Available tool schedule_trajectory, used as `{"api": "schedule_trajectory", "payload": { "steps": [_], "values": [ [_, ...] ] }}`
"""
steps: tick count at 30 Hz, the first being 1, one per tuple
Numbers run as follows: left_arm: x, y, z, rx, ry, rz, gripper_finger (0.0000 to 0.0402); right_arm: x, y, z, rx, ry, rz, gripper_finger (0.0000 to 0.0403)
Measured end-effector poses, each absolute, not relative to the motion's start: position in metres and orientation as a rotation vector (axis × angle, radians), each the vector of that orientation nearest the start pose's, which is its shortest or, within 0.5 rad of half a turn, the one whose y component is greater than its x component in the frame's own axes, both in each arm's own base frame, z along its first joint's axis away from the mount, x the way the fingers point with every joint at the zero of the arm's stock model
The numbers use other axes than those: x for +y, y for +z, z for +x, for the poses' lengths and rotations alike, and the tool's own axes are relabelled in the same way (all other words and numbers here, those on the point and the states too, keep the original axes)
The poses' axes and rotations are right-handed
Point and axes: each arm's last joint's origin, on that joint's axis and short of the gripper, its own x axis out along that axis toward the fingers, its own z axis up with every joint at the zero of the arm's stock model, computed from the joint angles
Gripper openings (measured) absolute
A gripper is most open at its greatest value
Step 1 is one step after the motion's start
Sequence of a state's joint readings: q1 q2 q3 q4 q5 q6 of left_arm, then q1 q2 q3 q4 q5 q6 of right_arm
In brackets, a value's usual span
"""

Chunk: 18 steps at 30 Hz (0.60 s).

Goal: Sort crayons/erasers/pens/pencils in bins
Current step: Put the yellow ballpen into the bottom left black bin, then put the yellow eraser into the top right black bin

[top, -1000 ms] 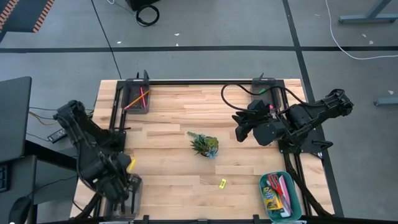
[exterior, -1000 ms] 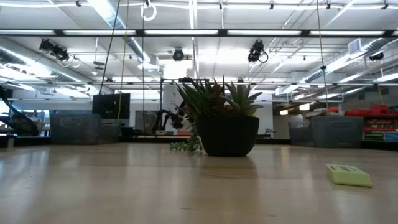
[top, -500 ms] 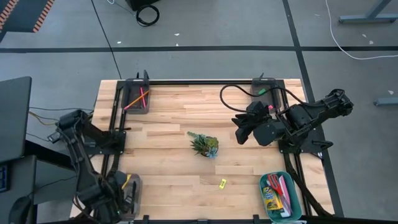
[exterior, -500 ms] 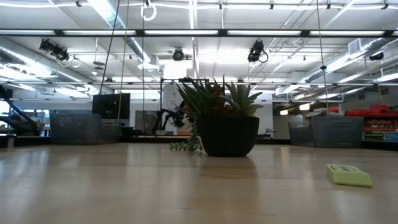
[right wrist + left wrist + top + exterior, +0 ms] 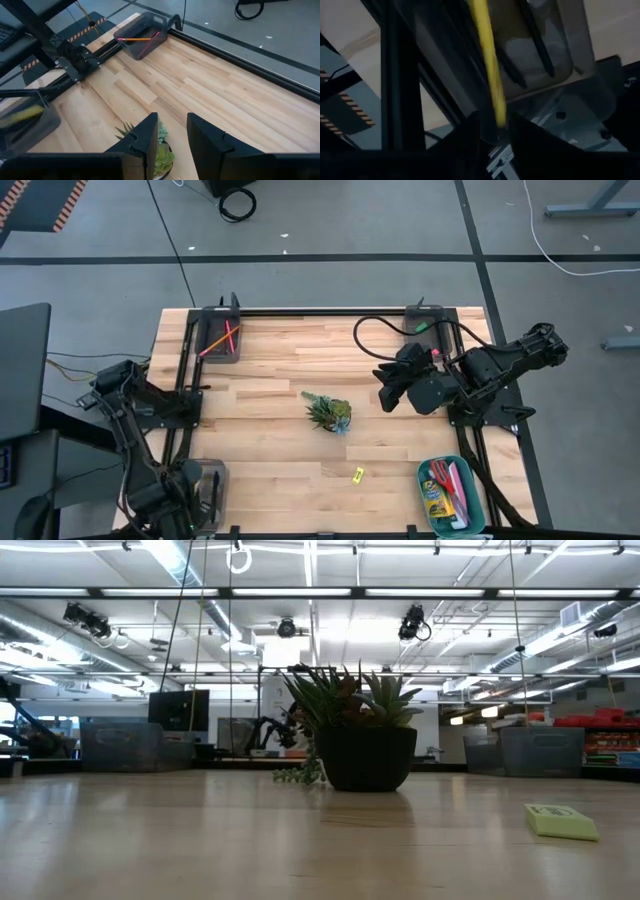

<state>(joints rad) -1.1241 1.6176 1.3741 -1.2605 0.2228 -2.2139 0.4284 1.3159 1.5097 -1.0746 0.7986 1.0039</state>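
My left gripper hangs, pointing down, over the translucent grey bin at the near left corner. Two black pens lie in that bin. A thin yellow stick, blurred, slants over the bin, with its lower end between my parted fingers. It also shows as a yellow smear above the bin. My right gripper hovers open and empty right of the plant, high above the table. A yellow eraser lies flat on the wood. My left gripper has the yellow stick's lower end between its two fingers, which come from above. The gap looks wider than the stick, and I cannot tell whether either finger touches it. The stick slants up away from the fingers, over the bin's pens.
A dark bin at the far left holds an orange and a pink pencil. The teal bin at the near right holds the crayon box and red scissors. The potted plant stands mid-table. Black frame rails border the table.
My left gripper has gone toward the table's near edge and down over the translucent bin, taking the yellow stick with it. In the high view the stick showed beside the arm before; now the arm hides it.
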Motion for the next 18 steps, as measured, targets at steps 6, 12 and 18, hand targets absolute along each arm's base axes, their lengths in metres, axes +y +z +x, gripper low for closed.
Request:
{"api": "schedule_trajectory", "payload": {
  "steps": [6, 12, 18],
  "values": [
    [-0.265, 0.271, 0.123, 1.636, 0.828, -0.918, 0.0197, 0.080, 0.397, 0.225, 0.469, -0.648, 0.443, 0.0110],
    [-0.258, 0.274, 0.138, 1.582, 0.835, -0.953, 0.0243, 0.081, 0.397, 0.226, 0.481, -0.635, 0.453, 0.0110],
    [-0.240, 0.305, 0.163, 1.419, 0.839, -0.980, 0.0226, 0.081, 0.397, 0.226, 0.490, -0.627, 0.445, 0.0110]
  ]
}}
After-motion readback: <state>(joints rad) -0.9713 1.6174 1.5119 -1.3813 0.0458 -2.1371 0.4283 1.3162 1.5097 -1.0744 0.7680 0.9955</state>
